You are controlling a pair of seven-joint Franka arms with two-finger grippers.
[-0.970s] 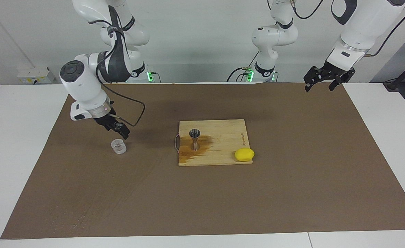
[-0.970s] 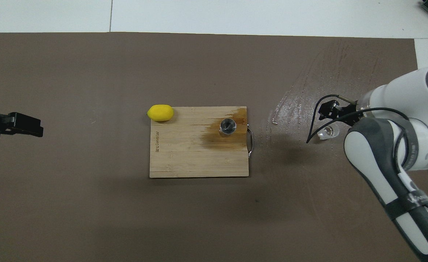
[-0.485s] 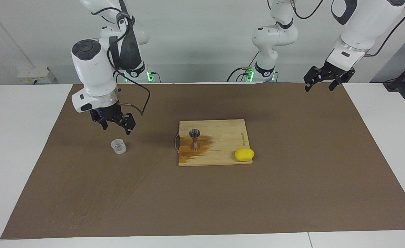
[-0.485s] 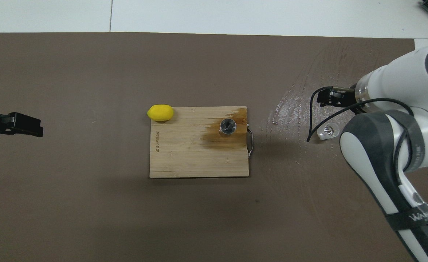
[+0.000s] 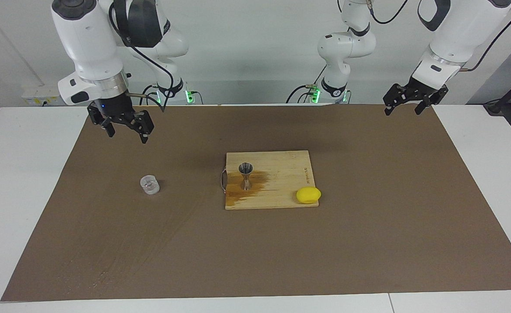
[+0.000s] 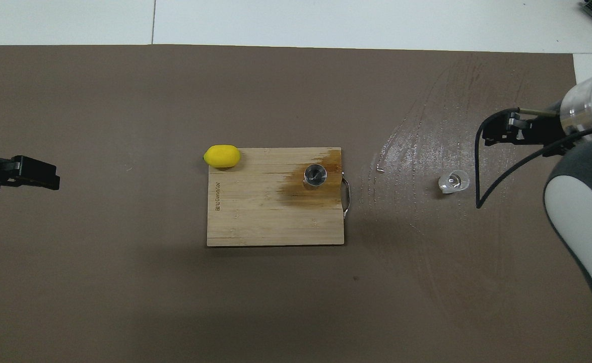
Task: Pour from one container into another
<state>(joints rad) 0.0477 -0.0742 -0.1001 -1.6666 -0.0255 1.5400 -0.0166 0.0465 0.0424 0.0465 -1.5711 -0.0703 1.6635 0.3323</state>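
Facing view: right gripper point(image 5: 125, 128), fingers spread and empty, hangs raised above the mat, cup point(image 5: 150, 184) below it, jigger point(image 5: 246, 175) toward the left arm's end.

lemon point(image 5: 308, 195) yellow | jigger point(image 5: 246, 175) steel-silver | cup point(image 5: 150, 184) clear | board point(image 5: 281, 165) tan, brown-stained

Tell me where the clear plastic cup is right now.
The clear plastic cup stands upright on the brown mat toward the right arm's end of the table, beside the cutting board, with no gripper touching it.
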